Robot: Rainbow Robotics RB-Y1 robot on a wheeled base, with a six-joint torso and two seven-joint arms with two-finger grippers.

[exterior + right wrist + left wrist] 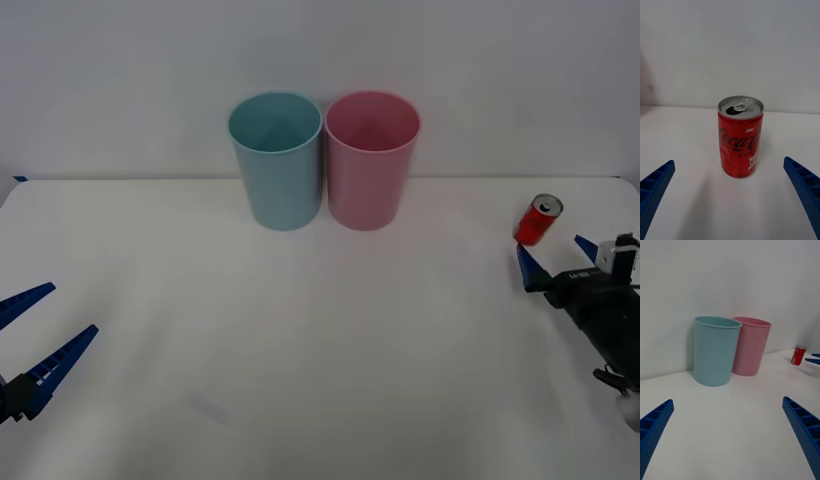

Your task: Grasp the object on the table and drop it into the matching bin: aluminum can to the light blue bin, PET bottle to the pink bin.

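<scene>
The small red aluminum can (538, 219) (740, 137) (798, 354) stands upright on the white table (320, 340) at the far right, its silver top opened. My right gripper (556, 254) (730, 195) is open just in front of the can, fingers spread on either side and not touching it. The light blue bin (276, 159) (715, 350) and the pink bin (370, 158) (751, 345) stand side by side at the back centre. At the table's near left, my left gripper (32, 328) (728, 435) hangs open with nothing in it.
A pale wall rises right behind the bins. The table's back edge runs just behind the can, and its right edge lies close to the right arm (605, 320).
</scene>
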